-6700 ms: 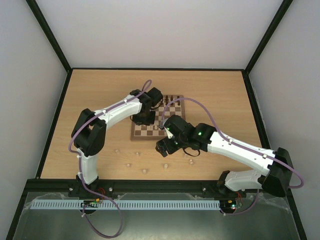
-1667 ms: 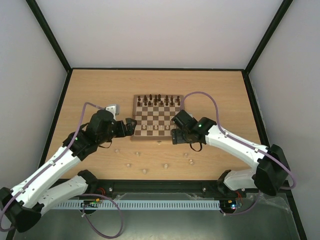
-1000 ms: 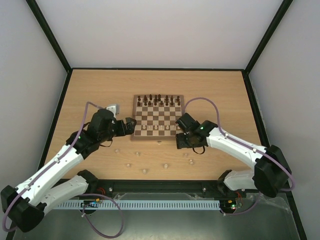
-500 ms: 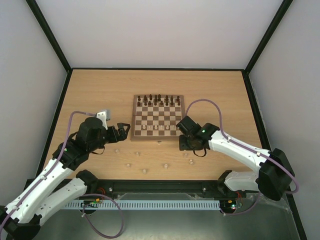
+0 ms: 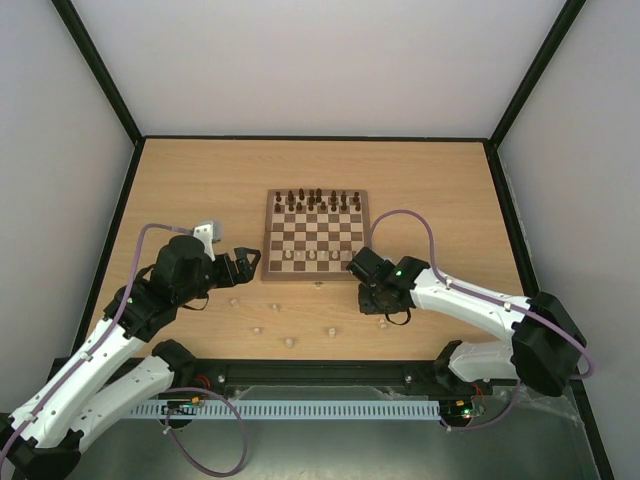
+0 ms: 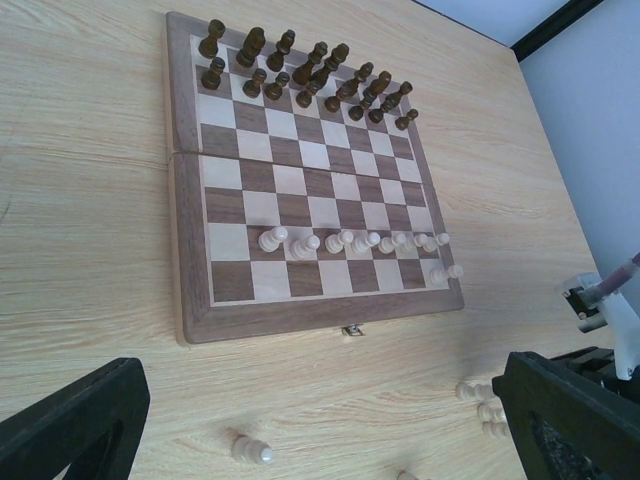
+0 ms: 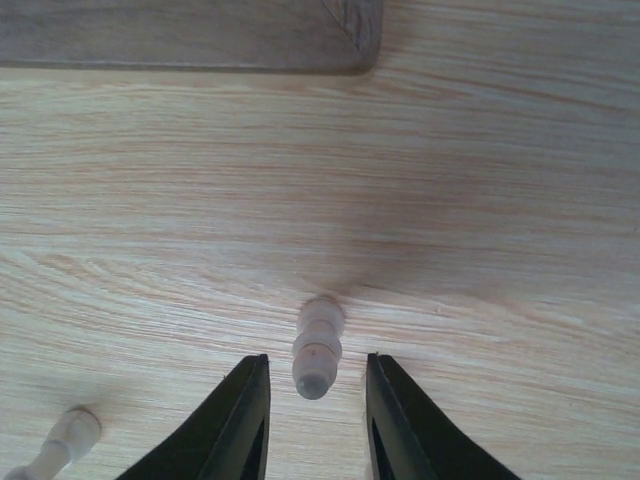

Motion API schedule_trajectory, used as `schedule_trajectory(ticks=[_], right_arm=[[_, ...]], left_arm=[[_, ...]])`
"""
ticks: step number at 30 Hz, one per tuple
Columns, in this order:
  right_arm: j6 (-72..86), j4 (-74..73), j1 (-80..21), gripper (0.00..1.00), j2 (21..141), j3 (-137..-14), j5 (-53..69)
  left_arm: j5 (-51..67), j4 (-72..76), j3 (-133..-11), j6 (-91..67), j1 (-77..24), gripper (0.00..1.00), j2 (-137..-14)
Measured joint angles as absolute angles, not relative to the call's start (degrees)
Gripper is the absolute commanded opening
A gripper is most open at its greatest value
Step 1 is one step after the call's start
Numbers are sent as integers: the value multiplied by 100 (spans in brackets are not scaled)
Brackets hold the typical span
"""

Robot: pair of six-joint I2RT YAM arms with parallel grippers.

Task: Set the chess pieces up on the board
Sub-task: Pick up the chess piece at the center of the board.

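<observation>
Right wrist close-up: straddling an upright pale piece (image 7: 318, 345) with the right gripper (image 7: 315, 365), jaws apart, not yet pinching, at 5 o'clock of the board (image 6: 192, 290). Holding the left gripper (image 6: 320, 410) wide and empty at 8 o'clock. Counting several chess pieces (image 5: 289, 341) loose at 6, only a pawn row (image 6: 350, 242) plus one standing, back rank mostly unfilled; dark pieces (image 6: 300, 70) ranked at 12.
</observation>
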State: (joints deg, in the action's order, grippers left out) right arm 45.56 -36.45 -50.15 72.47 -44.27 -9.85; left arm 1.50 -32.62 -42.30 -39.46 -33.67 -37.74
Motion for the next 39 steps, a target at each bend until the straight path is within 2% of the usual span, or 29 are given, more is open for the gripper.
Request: schedule_trajectory(ticks=[12, 22, 30, 39], right_arm=[[4584, -3588, -5085, 26, 7494, -4342, -928], [4547, -3476, -5109, 10, 7642, -4318, -871], [4515, -3496, -5109, 7, 7664, -4370, -867], [4042, -3861, -5109, 6, 8287, -5953, -862]], left_arm=[[154, -3262, -4226, -3946, -3367, 99, -3774], [152, -3264, -4200, -3946, -3367, 99, -3747], [152, -3264, -4200, -3944, -3367, 99, -3747], [154, -3264, -4200, -3946, -3367, 99, -3747]])
